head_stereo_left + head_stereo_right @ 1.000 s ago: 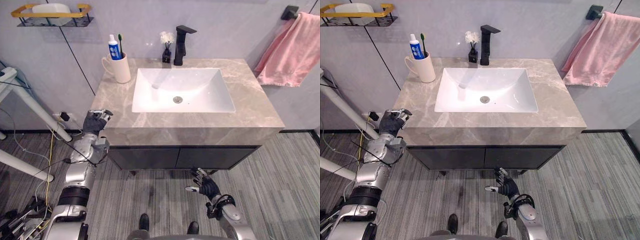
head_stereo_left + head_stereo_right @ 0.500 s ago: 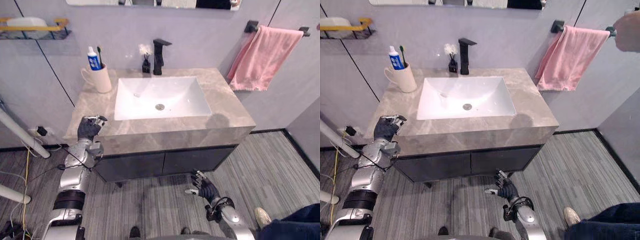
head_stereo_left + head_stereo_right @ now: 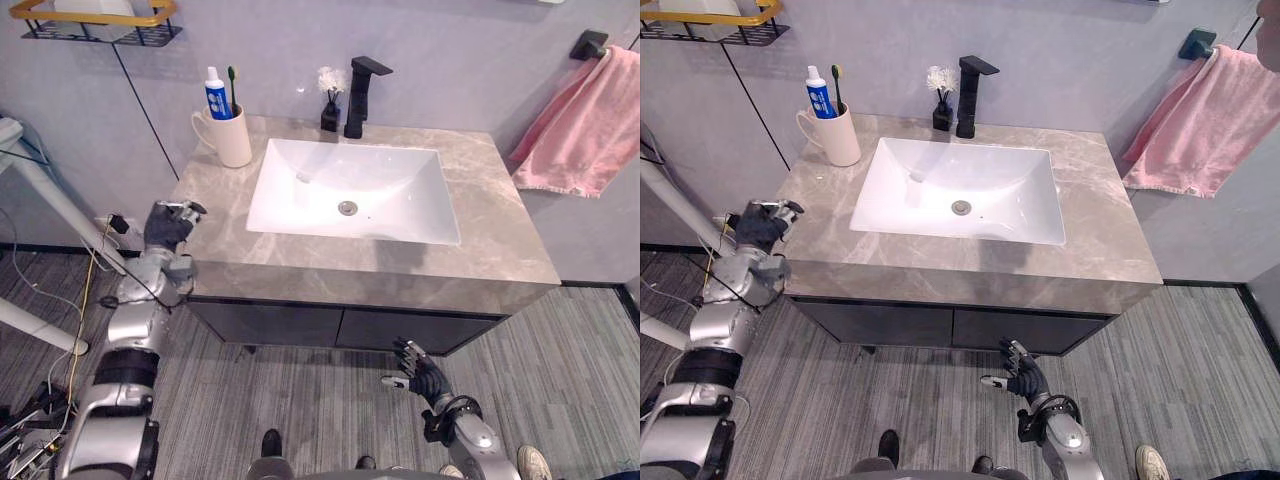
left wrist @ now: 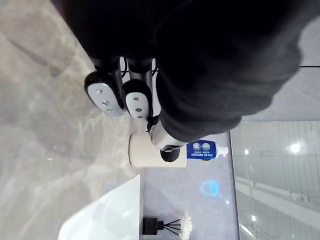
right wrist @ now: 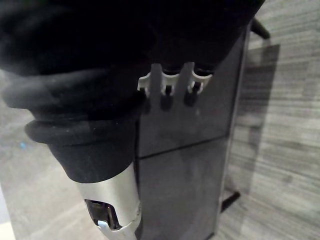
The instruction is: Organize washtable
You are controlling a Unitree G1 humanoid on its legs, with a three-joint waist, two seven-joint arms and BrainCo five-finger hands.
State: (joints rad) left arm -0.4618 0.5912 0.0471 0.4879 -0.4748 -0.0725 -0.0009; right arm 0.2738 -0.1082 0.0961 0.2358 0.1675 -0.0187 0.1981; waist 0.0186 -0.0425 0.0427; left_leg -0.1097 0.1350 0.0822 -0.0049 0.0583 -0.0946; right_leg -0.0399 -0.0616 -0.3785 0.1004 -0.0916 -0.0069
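Observation:
The grey marble washtable holds a white sink, a black faucet and a small black vase of white flowers. At its back left corner stands a cream mug with a toothpaste tube and a toothbrush. My left hand hovers at the table's left front edge, its fingers curled and holding nothing; the mug shows beyond them. My right hand hangs low before the dark cabinet, fingers relaxed, holding nothing.
A pink towel hangs on a wall bar at the right. A black wire shelf with a gold rim is fixed on the wall at the upper left. White frame legs stand left of the table. A person's shoe is at the lower right.
The camera has swung back to the left, so the whole scene has shifted. Both hands have shifted a little sideways but keep their shapes. The person's hand at the towel bar has slipped mostly out of view.

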